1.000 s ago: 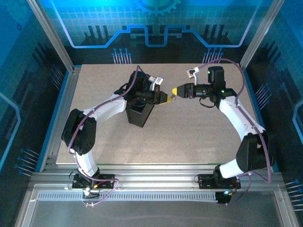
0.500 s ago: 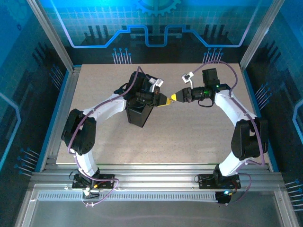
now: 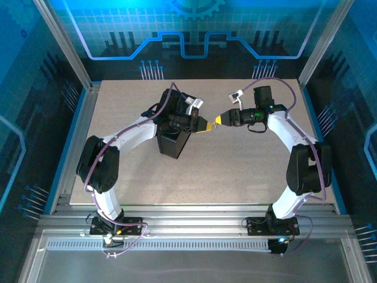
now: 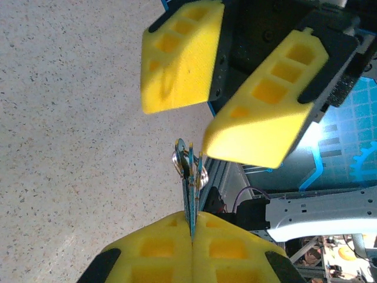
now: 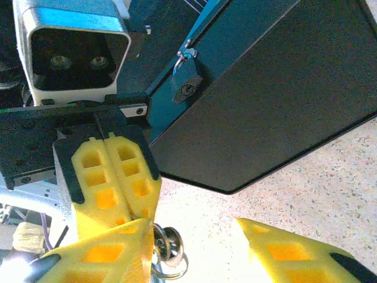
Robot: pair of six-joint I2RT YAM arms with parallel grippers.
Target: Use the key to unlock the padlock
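By the box with the padlock, the right arm has come closer and now meets the left gripper tip to tip. I think the key will change hands. The right gripper is partly open around the key's end. The left gripper pinches the key tight.

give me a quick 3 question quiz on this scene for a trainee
1. True or false: the left gripper is shut on the key.
2. Fill in: the jaws of the right gripper stand ____.
3. The padlock hangs: A) on the dark box B) in the right gripper.
Key: 1 true; 2 open; 3 A.
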